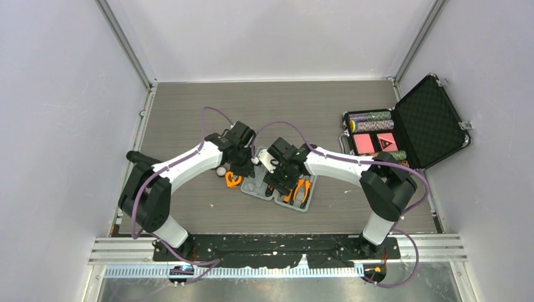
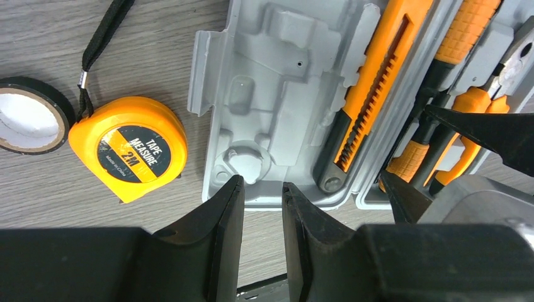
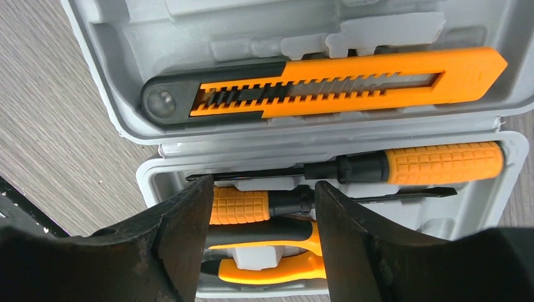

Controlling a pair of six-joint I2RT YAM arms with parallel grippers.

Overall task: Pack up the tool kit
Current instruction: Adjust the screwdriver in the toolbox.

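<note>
At the moulded grey plastic case (image 2: 277, 94), left end effector (image 2: 263, 185) stands narrow, right end effector (image 3: 261, 185) wide, both empty.

The left end effector (image 2: 261, 187) hangs narrowly parted and empty, the right end effector (image 3: 263, 187) wider, likewise empty.

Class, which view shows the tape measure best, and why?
Left wrist: the tape measure lies whole beside the case, label readable. The top view shows only a small orange blob; the right wrist view misses it.
</note>
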